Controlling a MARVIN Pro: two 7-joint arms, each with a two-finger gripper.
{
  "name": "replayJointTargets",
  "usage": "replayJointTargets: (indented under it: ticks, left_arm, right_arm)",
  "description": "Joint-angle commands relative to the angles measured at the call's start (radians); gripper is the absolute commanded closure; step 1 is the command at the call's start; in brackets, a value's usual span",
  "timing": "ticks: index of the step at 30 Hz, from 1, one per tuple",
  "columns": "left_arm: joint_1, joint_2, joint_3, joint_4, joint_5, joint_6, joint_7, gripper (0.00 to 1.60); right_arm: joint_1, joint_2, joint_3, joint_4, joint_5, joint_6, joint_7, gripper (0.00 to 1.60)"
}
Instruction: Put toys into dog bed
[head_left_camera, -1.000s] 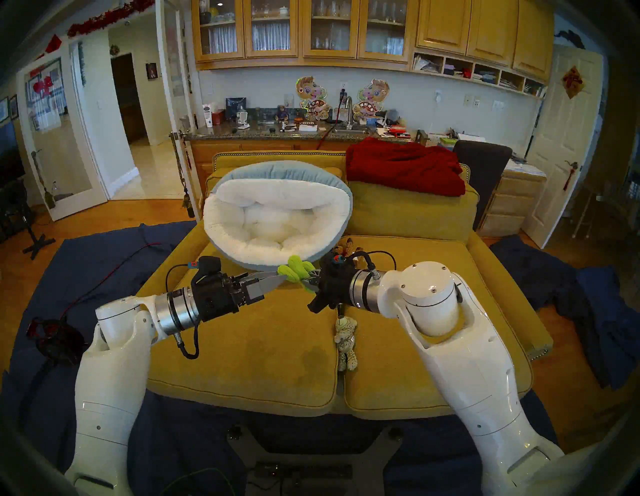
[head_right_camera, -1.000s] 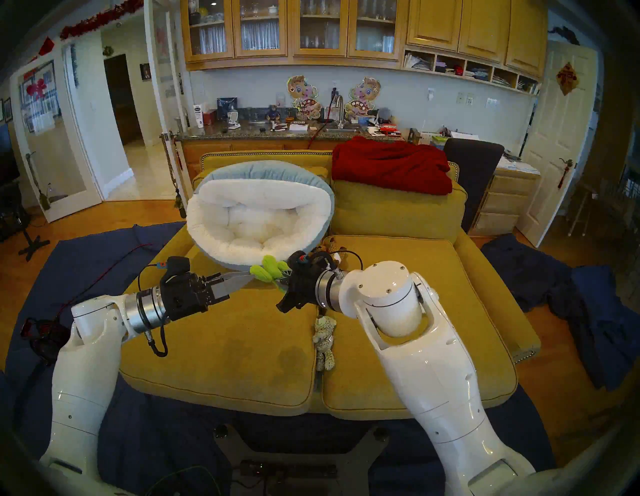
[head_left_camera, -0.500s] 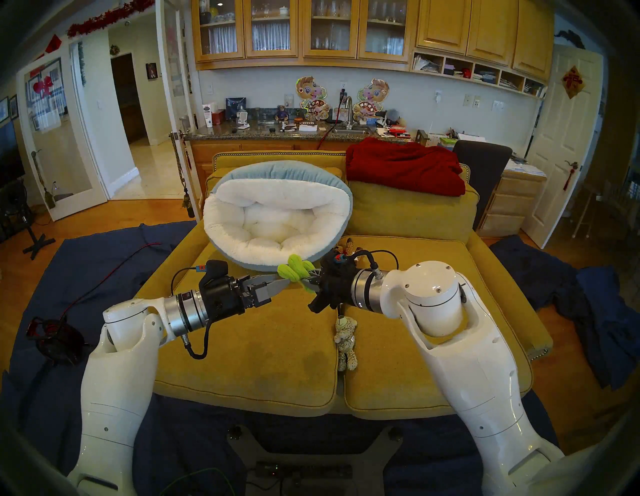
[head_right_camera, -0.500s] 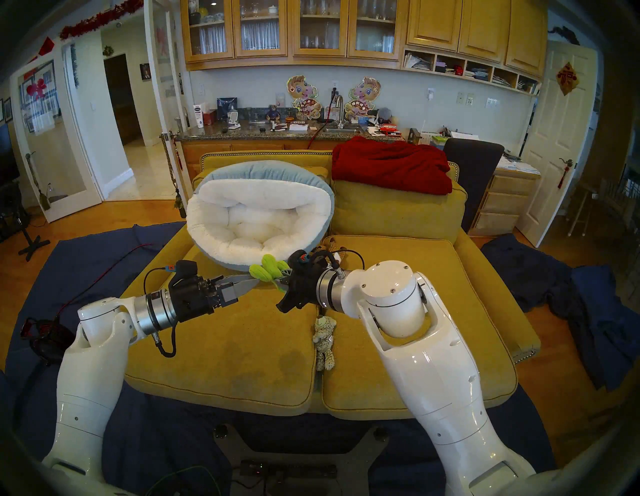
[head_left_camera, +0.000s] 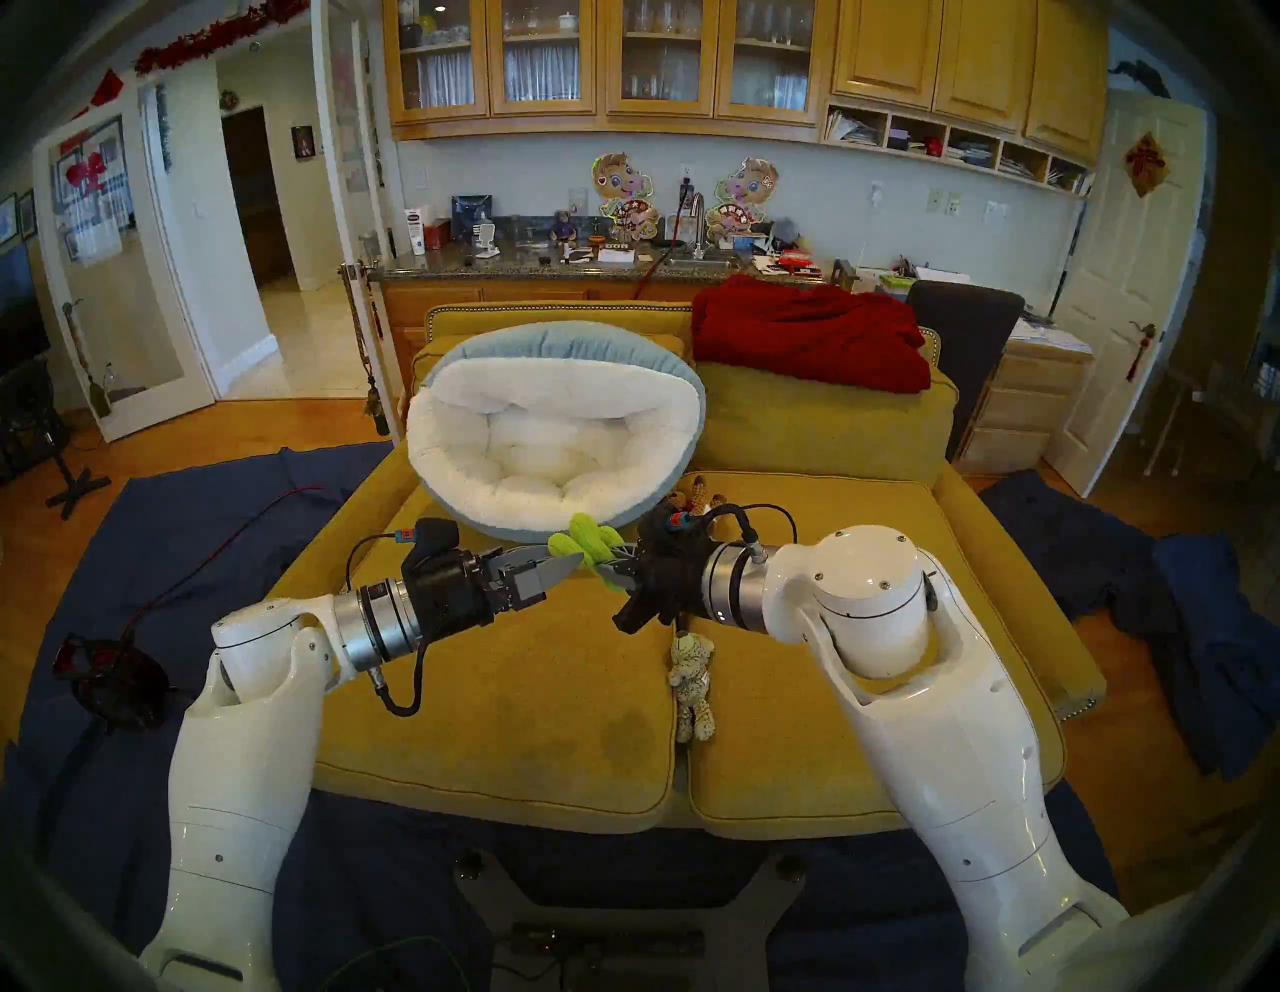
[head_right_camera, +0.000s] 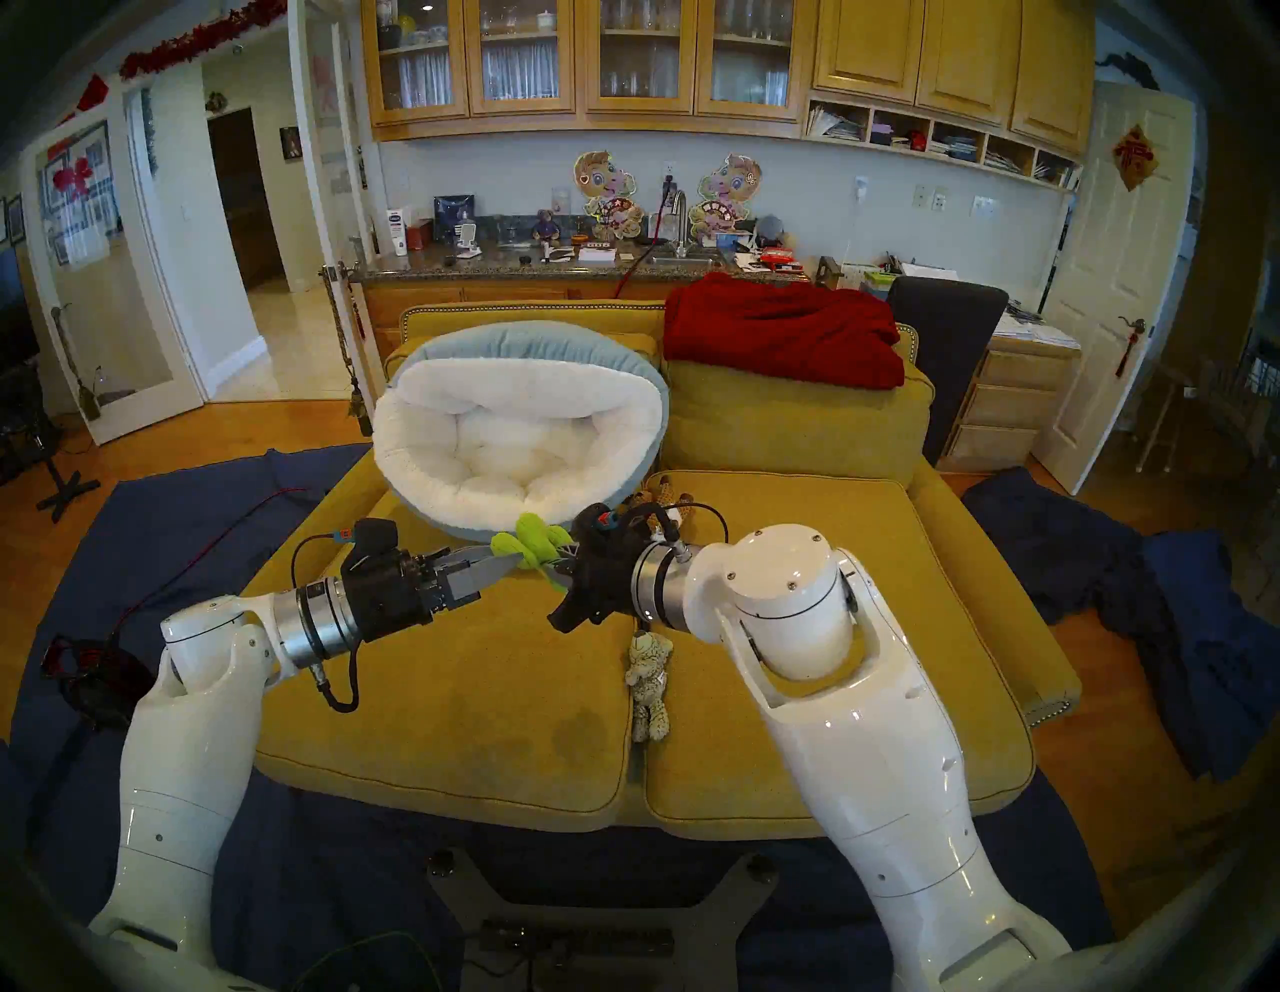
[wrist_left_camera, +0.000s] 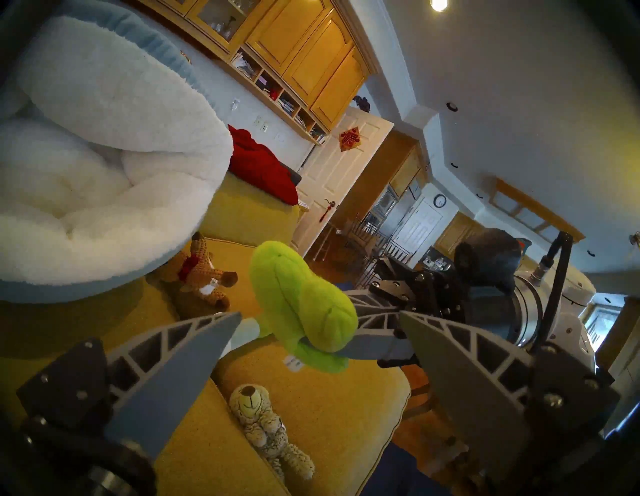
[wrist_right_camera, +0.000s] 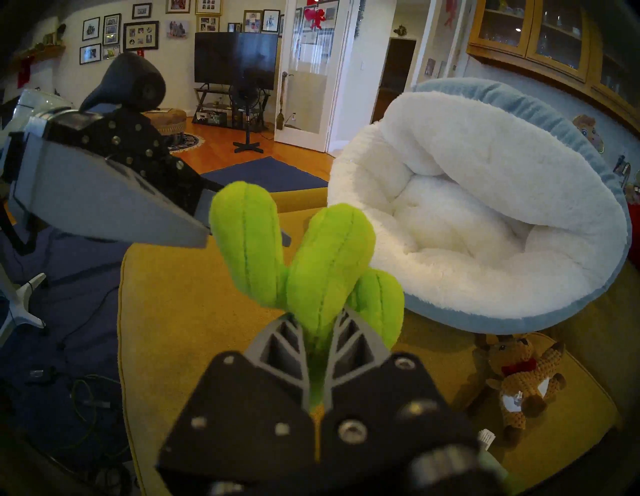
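Right wrist view shows the right gripper (wrist_right_camera: 317, 332) clamped on the bright green plush cactus (wrist_right_camera: 304, 263) — offered toward the left gripper (wrist_left_camera: 318, 325), whose fingers stand apart around it, seemingly for a handover above the mustard-yellow sofa seat (head_left_camera: 526, 693), near the round white-fleece dog bed (head_left_camera: 554, 443) at its back-left corner

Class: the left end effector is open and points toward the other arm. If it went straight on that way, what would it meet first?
Most likely the green cactus toy, held by the shut right end effector directly ahead.

One dog bed (head_left_camera: 554, 429); three toys: green cactus (head_left_camera: 589, 544), spotted cub (head_left_camera: 691, 682), brown knitted animal (wrist_left_camera: 204, 277).
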Motion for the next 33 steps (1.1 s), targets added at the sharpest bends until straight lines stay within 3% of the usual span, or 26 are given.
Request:
replayJointTargets:
  ticks: [1,9,11,12,13,28,32,33]
  left_arm:
    - [-0.038,-0.005,0.008,-0.009,-0.005,-0.008,-0.005,0.00]
    - [-0.039,-0.011,0.020,-0.003,0.004,-0.013,-0.001,0.00]
    - [-0.039,-0.012,0.022,-0.002,0.005,-0.014,-0.001,0.30]
    - [-0.039,-0.012,0.023,-0.001,0.006,-0.014,-0.001,0.63]
    - [-0.039,-0.013,0.023,-0.001,0.006,-0.015,-0.001,0.72]
    - [-0.030,-0.021,0.020,-0.001,0.008,-0.026,-0.004,1.00]
    - [-0.030,-0.023,0.019,-0.001,0.007,-0.027,-0.008,1.24]
    - [-0.029,-0.023,0.019,-0.001,0.007,-0.028,-0.008,1.38]
  right_arm:
    - [0.010,-0.003,0.005,-0.044,-0.001,0.000,-0.003,1.60]
    - [0.005,-0.003,0.011,-0.052,0.003,0.001,0.002,1.60]
    - [0.004,-0.002,0.013,-0.054,0.003,0.001,0.003,1.60]
    - [0.004,-0.002,0.013,-0.055,0.004,0.001,0.003,1.60]
    - [0.003,-0.002,0.014,-0.055,0.004,0.000,0.004,1.60]
    - [-0.007,-0.001,0.018,-0.074,0.010,0.002,0.012,1.60]
    - [-0.010,-0.002,0.020,-0.078,0.011,0.004,0.016,1.60]
    - [-0.010,-0.003,0.020,-0.078,0.011,0.004,0.017,1.60]
